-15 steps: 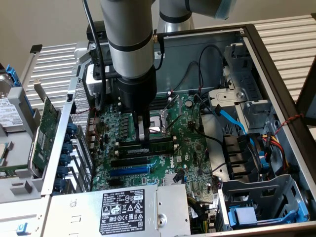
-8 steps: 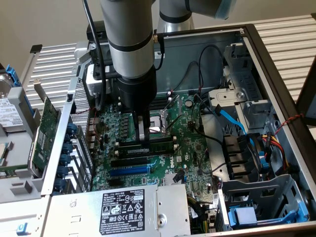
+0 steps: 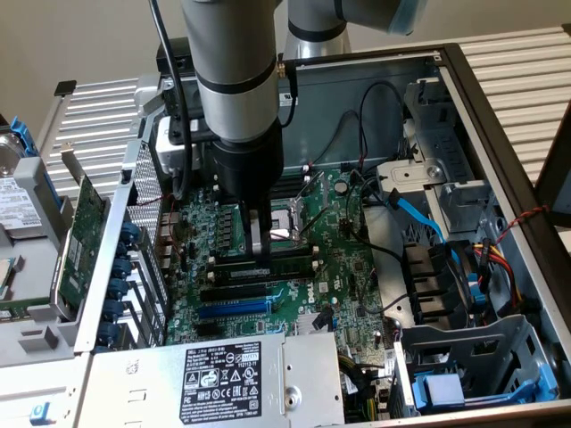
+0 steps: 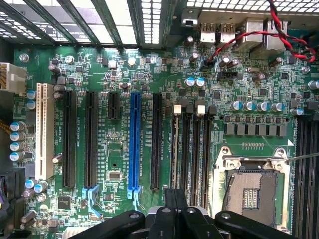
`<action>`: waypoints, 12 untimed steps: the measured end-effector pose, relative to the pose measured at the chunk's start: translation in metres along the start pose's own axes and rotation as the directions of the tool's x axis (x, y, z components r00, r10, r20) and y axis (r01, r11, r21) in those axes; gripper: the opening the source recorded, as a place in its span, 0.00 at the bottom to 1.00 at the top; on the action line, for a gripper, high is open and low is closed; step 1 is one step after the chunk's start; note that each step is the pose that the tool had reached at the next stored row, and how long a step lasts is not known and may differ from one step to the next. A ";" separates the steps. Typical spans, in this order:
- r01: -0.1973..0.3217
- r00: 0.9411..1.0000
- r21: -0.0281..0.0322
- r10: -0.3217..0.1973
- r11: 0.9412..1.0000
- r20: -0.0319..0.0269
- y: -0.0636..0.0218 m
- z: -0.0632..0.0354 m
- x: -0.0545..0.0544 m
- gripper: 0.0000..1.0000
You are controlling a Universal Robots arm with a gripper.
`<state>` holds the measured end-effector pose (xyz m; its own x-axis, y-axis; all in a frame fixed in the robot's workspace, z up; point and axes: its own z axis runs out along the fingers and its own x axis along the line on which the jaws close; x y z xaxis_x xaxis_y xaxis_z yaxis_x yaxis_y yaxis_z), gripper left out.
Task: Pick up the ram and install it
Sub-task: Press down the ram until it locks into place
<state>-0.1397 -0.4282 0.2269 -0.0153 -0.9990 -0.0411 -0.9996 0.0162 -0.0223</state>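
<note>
Exterior view: even, soft daylight-like light, moderately bright; pale beige wall [image 3: 80,36] evenly lit, no hard shadow edges. Grey cylindrical robot arm [image 3: 234,62] carries a soft highlight down its length. Inside the open dark metal computer case [image 3: 500,134] the light falls off — green motherboard [image 3: 294,294] under the arm sits in shade. White slatted surface [image 3: 517,62] is bright, close to washed out. Detail slightly soft throughout.

Wrist view: board evenly lit, colours saturated. Perforated metal grille with slots [image 4: 149,15] blows out to white — strong backlight. Black gripper [image 4: 175,206] close to the lens is dark and slightly out of focus. Straight slots lean slightly at the frame edges.
</note>
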 end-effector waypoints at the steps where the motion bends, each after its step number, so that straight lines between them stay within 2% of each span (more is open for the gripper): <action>1: 0.000 1.000 0.000 0.000 1.000 0.000 0.0000 0.0000 0.000 0.11; 12: 0.000 1.000 0.001 0.000 1.000 0.000 0.0013 0.0006 0.000 0.11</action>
<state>-0.1410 -0.4282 0.2263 -0.0151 -0.9990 -0.0415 -0.9996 0.0160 -0.0228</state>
